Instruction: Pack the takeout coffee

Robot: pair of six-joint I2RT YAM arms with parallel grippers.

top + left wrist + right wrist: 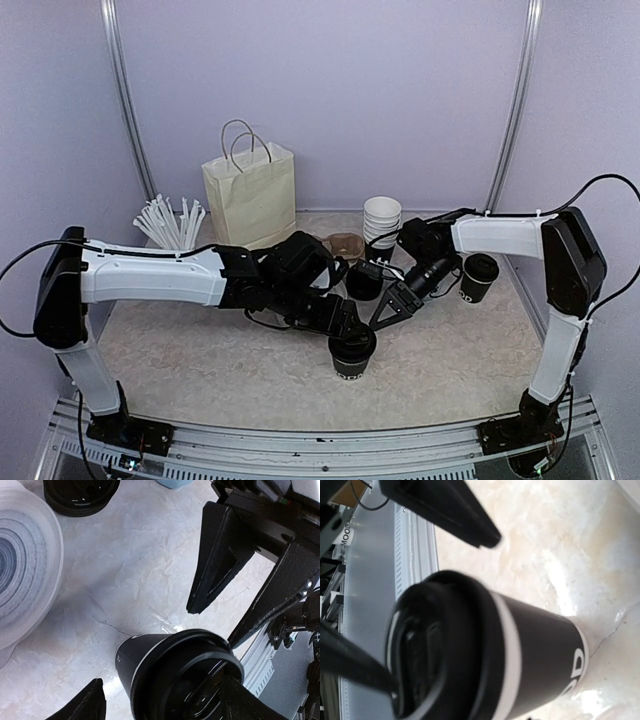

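Note:
The takeout coffee (351, 358) is a black paper cup with white lettering and a black lid, upright on the table at front centre. In the left wrist view the coffee (175, 680) stands between the jaws of my left gripper (160, 680), which hangs open over its top (350, 338); one finger is clearly apart from the cup wall. My right gripper (383, 318) reaches in from the right, open with nothing between its fingers (220, 555); one tip sits at the lid's rim. The right wrist view shows the coffee (535, 655) close and blurred, with the left gripper's fingers (460, 515) above it.
A cream paper bag (250, 195) stands at the back. A black cup of white sticks (172, 222) is at back left. Behind the grippers are stacked white cups (381, 218), a brown carrier (345, 243) and black lids (363, 283). Another black cup (478, 277) stands right.

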